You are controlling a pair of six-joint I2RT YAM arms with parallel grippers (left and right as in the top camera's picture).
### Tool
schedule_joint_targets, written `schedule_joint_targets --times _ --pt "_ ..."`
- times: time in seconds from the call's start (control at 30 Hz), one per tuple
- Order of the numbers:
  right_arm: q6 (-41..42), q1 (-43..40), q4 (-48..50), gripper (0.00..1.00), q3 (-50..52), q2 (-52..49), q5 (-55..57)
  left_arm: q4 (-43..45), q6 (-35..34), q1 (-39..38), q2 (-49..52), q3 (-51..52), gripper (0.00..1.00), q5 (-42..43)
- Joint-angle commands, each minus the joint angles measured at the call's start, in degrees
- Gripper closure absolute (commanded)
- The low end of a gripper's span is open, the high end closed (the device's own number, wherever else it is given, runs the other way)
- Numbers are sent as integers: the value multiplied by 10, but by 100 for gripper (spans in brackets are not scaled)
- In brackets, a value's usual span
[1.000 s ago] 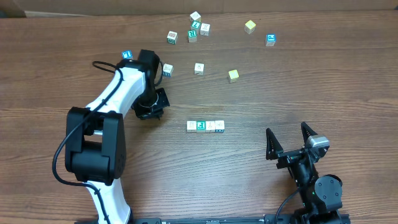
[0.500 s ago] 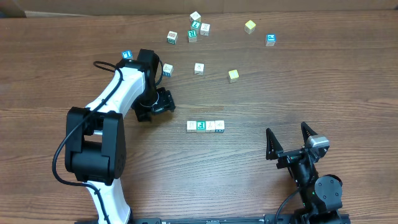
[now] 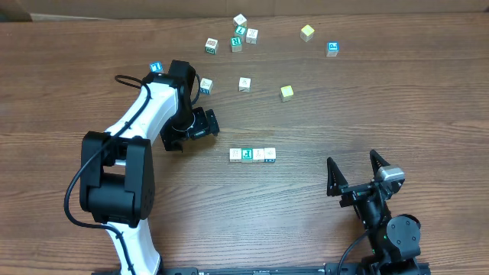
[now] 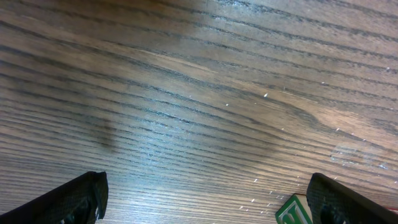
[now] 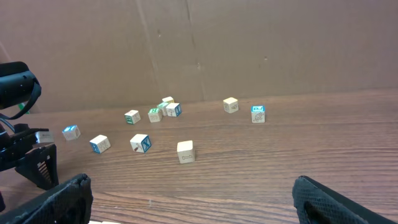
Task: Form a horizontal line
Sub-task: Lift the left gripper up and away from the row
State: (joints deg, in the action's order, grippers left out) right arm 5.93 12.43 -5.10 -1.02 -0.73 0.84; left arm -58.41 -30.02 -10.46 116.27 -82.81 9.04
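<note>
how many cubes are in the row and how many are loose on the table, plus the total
cubes in the horizontal line: 4
loose cubes scattered on the table: 12
total: 16

Only the white left arm's black two-finger gripper [image 3: 206,124] moved, opening its fingers while staying in place.
</note>
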Motion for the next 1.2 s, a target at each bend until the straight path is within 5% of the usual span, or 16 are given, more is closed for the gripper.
schedule_joint_targets --times 0.0,0.63,0.83,1.17 --pt "-2 3 4 0 5 6 1 2 0 0 5 -5 1 4" --pt "-2 3 4 0 5 6 1 2 0 0 -1 -5 1 4" --pt "-2 3 4 0 5 6 1 2 1 0 -89 -5 0 3" --pt "-2 3 4 0 5 6 1 21 10 0 -302 16 1 -153"
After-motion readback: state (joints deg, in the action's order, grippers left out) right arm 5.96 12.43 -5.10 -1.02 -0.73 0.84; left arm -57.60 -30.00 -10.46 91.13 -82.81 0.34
